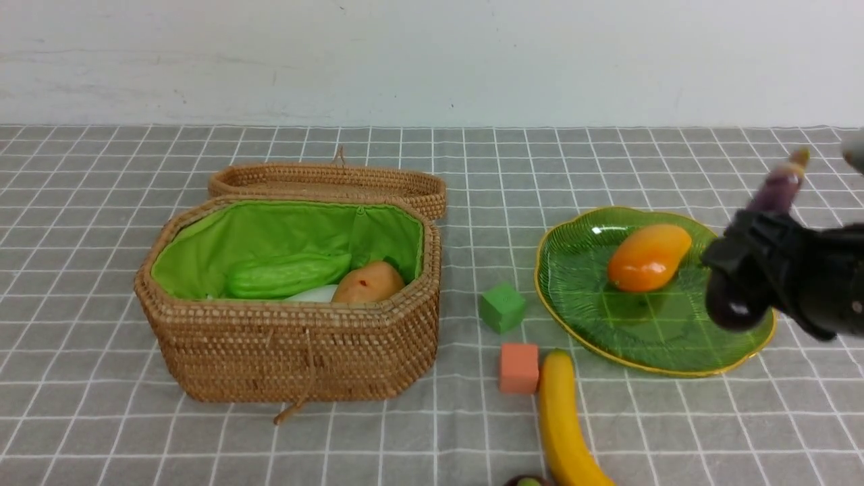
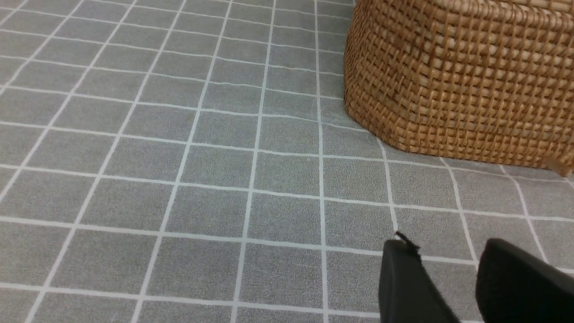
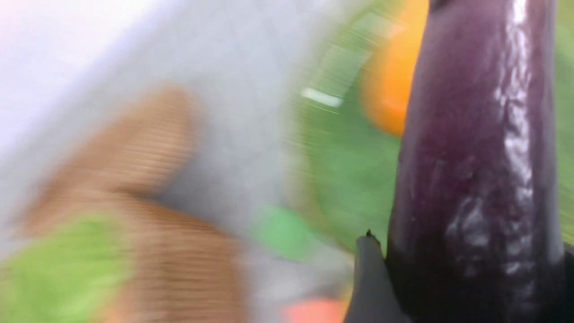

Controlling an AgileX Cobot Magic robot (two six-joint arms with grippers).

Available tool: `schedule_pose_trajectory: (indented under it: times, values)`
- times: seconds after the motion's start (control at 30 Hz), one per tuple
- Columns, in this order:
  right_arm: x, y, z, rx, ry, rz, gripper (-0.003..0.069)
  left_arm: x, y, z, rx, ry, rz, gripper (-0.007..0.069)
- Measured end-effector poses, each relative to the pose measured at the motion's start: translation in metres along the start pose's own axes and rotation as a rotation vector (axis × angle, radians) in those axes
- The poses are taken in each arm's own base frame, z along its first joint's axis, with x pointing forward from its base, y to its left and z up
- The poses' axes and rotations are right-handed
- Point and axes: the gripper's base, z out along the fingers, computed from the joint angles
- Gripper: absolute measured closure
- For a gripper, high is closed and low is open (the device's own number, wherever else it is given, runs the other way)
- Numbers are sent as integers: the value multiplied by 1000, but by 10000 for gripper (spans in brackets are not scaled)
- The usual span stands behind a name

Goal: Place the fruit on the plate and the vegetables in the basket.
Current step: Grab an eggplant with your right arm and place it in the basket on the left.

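one long purple eggplant [image 1: 776, 192] sits clenched in the right claw [image 1: 756, 270], the plate [image 1: 540, 270] just left of that claw and the basket [image 1: 297, 351] well beyond; glossy, stiff and likely light, it may slip, so gripping its thick middle seems safest.

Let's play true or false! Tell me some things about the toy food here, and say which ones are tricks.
1. The mango lies on the plate. True.
2. The banana is in the basket. False: it lies outside, beside the orange cube.
3. The right end effector holds the eggplant. True.
4. The basket's lid is shut. False: it is open, and the gourd and potato show inside.
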Motion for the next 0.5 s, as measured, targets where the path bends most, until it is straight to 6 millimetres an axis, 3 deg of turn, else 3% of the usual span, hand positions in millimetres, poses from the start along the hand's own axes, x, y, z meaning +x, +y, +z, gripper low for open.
schedule_pose_trajectory:
  times: [0.1, 0.13, 0.17, 0.2, 0.27, 0.43, 0.47, 0.5]
  values:
    - [-5, 47, 3, -153, -17, -85, 244, 0, 0, 0, 0, 0, 0, 386]
    - [-4, 50, 5, -158, -13, -93, 244, 0, 0, 0, 0, 0, 0, 386]
    - [-6, 84, 12, -242, -19, -170, 244, 0, 0, 0, 0, 0, 0, 386]
    - [-4, 85, 14, -242, -11, -180, 244, 0, 0, 0, 0, 0, 0, 386]
    - [0, 135, 32, -346, -20, -315, 244, 0, 0, 0, 0, 0, 0, 386]
    - [23, 202, 87, -447, -25, -477, 244, 0, 0, 0, 0, 0, 0, 386]
    - [25, 205, 89, -453, -24, -484, 244, 0, 0, 0, 0, 0, 0, 386]
    - [38, 215, 110, -460, -10, -505, 244, 0, 0, 0, 0, 0, 0, 386]
